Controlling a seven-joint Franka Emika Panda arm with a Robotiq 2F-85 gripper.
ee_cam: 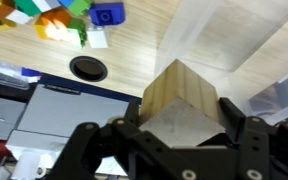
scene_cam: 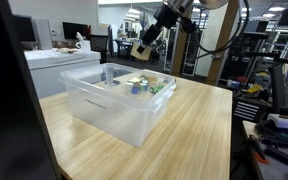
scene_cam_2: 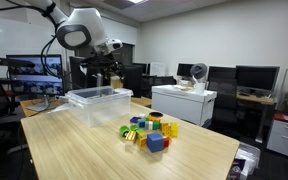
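The plain wooden cube, mid-frame, is clamped in your gripper, so hold it level, clear of the transparent plastic bin's upper-right wall.

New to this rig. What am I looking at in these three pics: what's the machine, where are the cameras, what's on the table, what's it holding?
The machine is a single robot arm with a two-finger gripper at its end. Two of the pictures come from cameras standing in the room, on different sides of the wooden table. The third comes from a camera on the arm's wrist, looking along the fingers. On the table are a clear plastic bin and, beside it, a pile of coloured toy blocks. The gripper hangs in the air near the bin, closed on a plain wooden block. The wrist view shows this best.
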